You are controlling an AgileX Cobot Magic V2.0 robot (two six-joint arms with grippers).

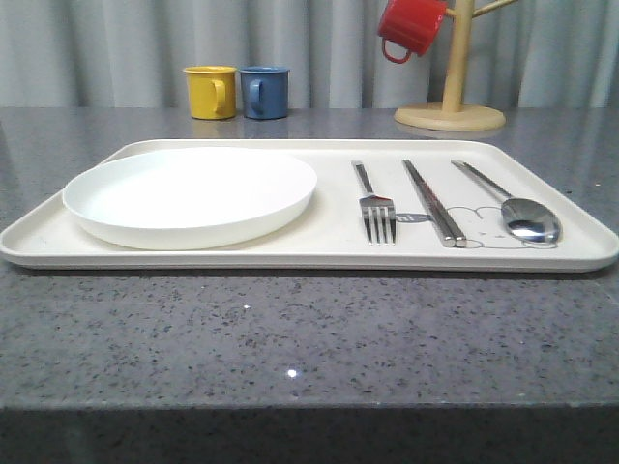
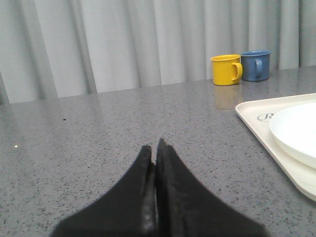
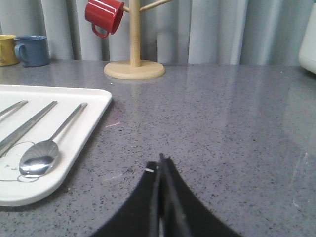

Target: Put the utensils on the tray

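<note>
The cream tray [image 1: 319, 253] lies across the grey table. On its right half rest a fork [image 1: 375, 207], a pair of chopsticks [image 1: 432, 203] and a spoon [image 1: 513, 206], side by side. The right wrist view shows the spoon [image 3: 43, 152], the chopsticks [image 3: 22, 128] and the tray's edge [image 3: 96, 116]. My right gripper [image 3: 161, 163] is shut and empty over bare table to the right of the tray. My left gripper [image 2: 153, 148] is shut and empty over bare table to the left of the tray [image 2: 256, 118].
A round white plate [image 1: 191, 195] sits on the tray's left half. A yellow mug [image 1: 211, 92] and a blue mug [image 1: 264, 92] stand behind the tray. A red mug [image 1: 410, 26] hangs on a wooden mug tree [image 1: 450, 114] at the back right.
</note>
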